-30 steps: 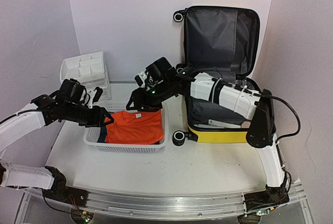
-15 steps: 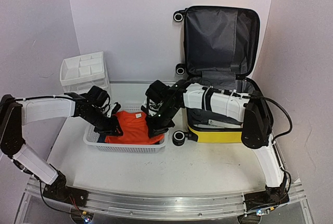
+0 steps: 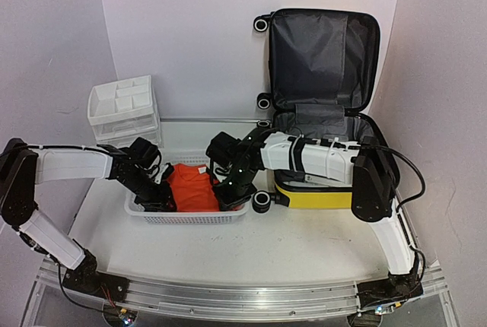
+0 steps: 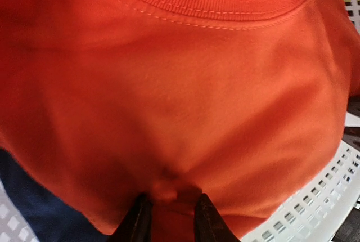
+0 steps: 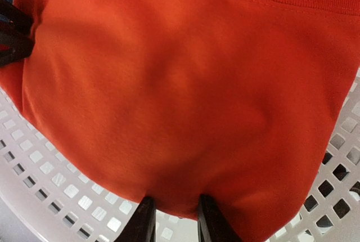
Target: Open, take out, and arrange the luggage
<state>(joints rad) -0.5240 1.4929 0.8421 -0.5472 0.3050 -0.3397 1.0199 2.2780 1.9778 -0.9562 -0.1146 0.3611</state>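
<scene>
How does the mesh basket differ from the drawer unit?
The basket has mesh walls; the drawer unit solid ones. The basket is low, holding an orange shirt; the drawer unit is taller, topped by a divided tray. The basket sits further forward than the drawer unit. Both are white.

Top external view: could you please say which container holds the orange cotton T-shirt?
The white mesh plastic basket, front centre; the white plastic drawer unit and open yellow hard-shell suitcase show no orange.
</scene>
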